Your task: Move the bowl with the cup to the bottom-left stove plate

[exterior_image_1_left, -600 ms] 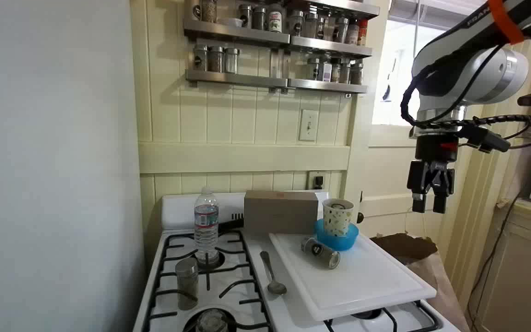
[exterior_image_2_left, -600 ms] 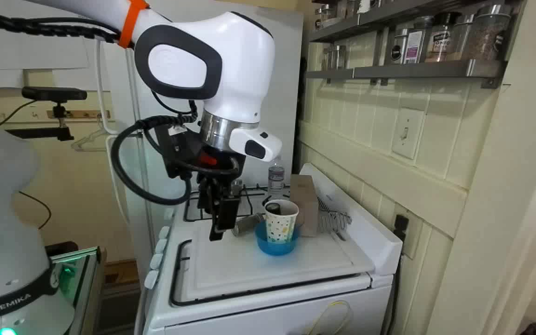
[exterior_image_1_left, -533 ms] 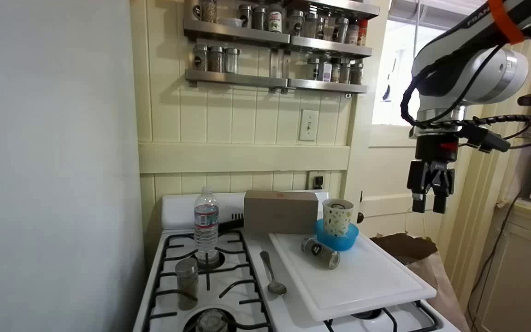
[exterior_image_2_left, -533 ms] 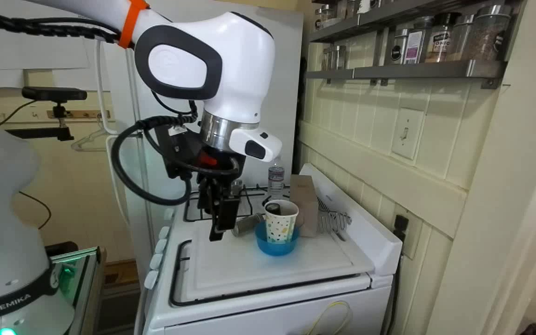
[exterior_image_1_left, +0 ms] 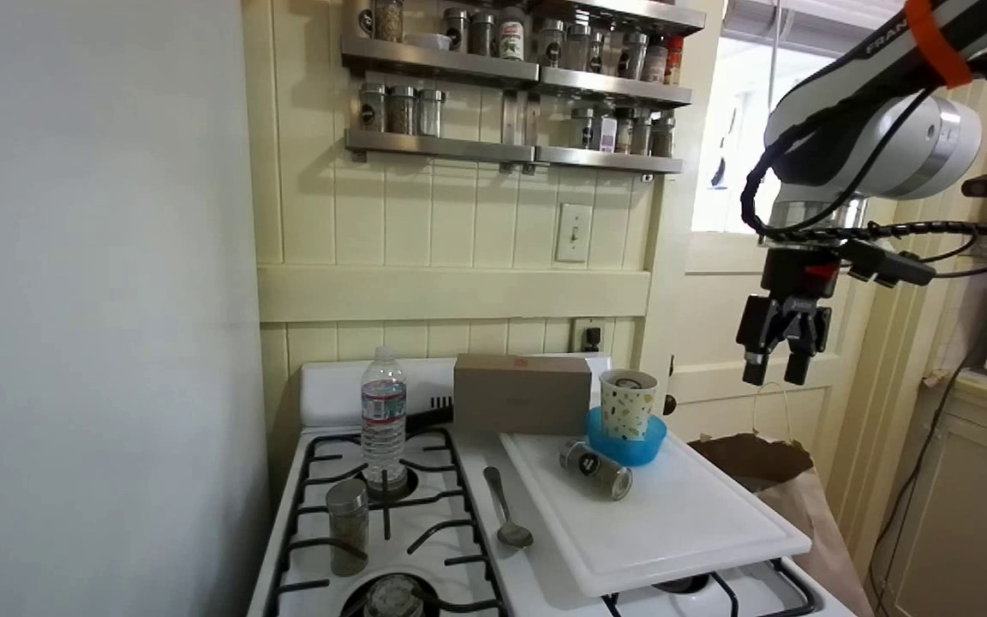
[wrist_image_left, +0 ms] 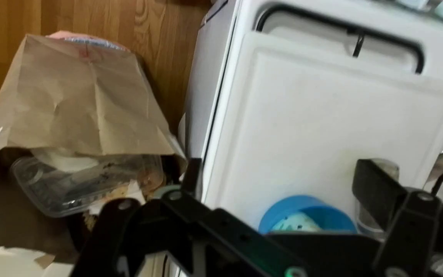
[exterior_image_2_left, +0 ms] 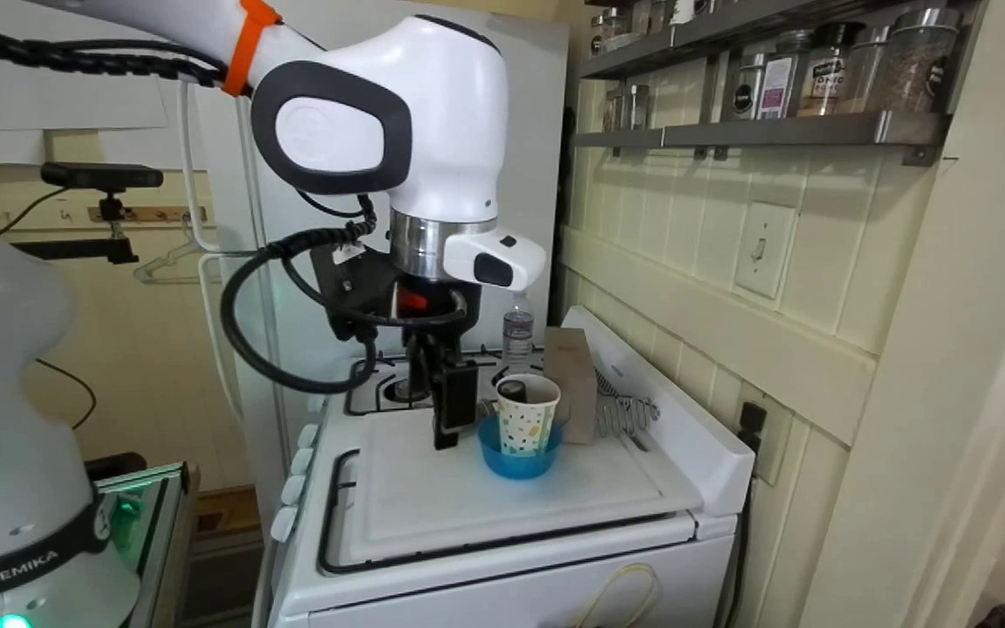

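Note:
The blue bowl [exterior_image_1_left: 622, 450] stands on the cutting board near its back edge, with the speckled cream cup [exterior_image_1_left: 628, 410] upright inside it. Bowl [exterior_image_2_left: 516, 462] and cup [exterior_image_2_left: 527, 423] also show in an exterior view, where a dark-topped item sticks up in the cup. In the wrist view the bowl [wrist_image_left: 288, 207] and cup [wrist_image_left: 296, 223] are partly hidden behind the gripper. My gripper [exterior_image_1_left: 774, 370] is open and empty, above the board and apart from the bowl. Its fingers are wide apart in the wrist view [wrist_image_left: 280, 171]. The bottom-left stove plate [exterior_image_1_left: 360, 593] is a dark ring with a grey round piece on it.
A white cutting board [exterior_image_1_left: 673, 523] covers the right burners. A jar [exterior_image_1_left: 596, 470] lies on it beside the bowl. A spoon [exterior_image_1_left: 506, 514], an upright jar [exterior_image_1_left: 348, 527], a water bottle [exterior_image_1_left: 384, 420] and a brown box [exterior_image_1_left: 522, 394] stand or lie around. A paper bag [wrist_image_left: 79, 100] stands beside the stove.
My gripper has moved left and slightly up in an exterior view, and right, closer to the bowl, in an exterior view. It has tilted a little. Bowl and cup have not moved.

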Available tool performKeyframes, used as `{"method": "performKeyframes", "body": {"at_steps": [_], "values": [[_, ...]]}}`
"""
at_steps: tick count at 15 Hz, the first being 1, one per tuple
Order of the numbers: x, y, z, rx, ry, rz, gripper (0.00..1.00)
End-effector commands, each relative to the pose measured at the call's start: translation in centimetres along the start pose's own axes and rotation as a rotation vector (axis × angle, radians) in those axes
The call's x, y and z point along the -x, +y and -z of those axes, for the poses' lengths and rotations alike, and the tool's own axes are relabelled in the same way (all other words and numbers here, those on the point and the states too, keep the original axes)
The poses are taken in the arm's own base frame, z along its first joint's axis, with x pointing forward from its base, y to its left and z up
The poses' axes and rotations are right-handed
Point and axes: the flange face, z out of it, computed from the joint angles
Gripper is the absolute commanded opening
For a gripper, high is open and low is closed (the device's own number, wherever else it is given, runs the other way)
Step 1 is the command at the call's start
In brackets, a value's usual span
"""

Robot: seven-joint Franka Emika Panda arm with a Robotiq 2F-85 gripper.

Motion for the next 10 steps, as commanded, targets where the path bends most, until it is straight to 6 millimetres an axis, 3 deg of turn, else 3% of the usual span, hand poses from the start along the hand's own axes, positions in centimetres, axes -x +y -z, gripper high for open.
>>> {"method": "performKeyframes", "body": {"at_steps": [1, 6, 7, 10], "values": [[-1.5, 1.1, -2.0, 0.037, 0.169, -0.119, 1.00], [-3.1, 2.4, -6.3, 0.034, 0.301, -0.371, 1.00], [-2.7, 2.0, -4.7, 0.047, 0.287, -0.285, 1.00], [-3.2, 2.1, -5.3, 0.051, 0.282, -0.289, 1.00]]}}
